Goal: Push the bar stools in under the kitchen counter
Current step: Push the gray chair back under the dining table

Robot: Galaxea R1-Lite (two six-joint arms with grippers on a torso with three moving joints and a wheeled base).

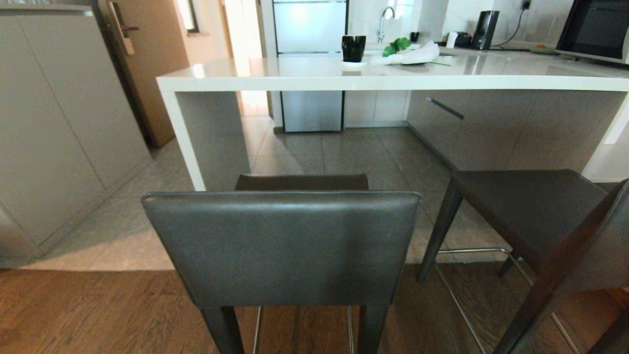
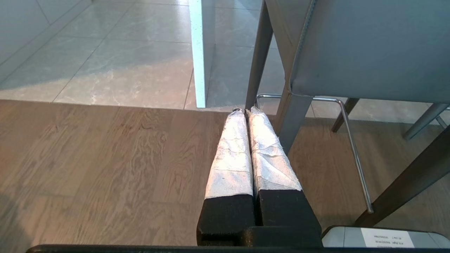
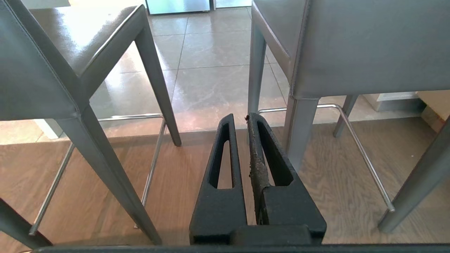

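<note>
Two bar stools (image 1: pixel 280 246) (image 1: pixel 530 211), one kitchen counter (image 1: pixel 393 78)

This is a home kitchen with an open breakfast bar. The kitchen counter (image 1: pixel 314 73), a long glossy white slab with a white side panel, is the landmark. On it stand a black cup (image 1: pixel 353 47), a white cloth with green leaves (image 1: pixel 410 53) and, farther along, a black kettle (image 1: pixel 485 29). Behind it are a sink tap (image 1: pixel 385 19) and a steel fridge (image 1: pixel 310 64). Before it stand two grey leather bar stools (image 1: pixel 282 246), where grey tiles meet wood flooring (image 1: pixel 98 309). Left of it are tall cupboards (image 1: pixel 64 123) and a door (image 1: pixel 147 64).
</note>
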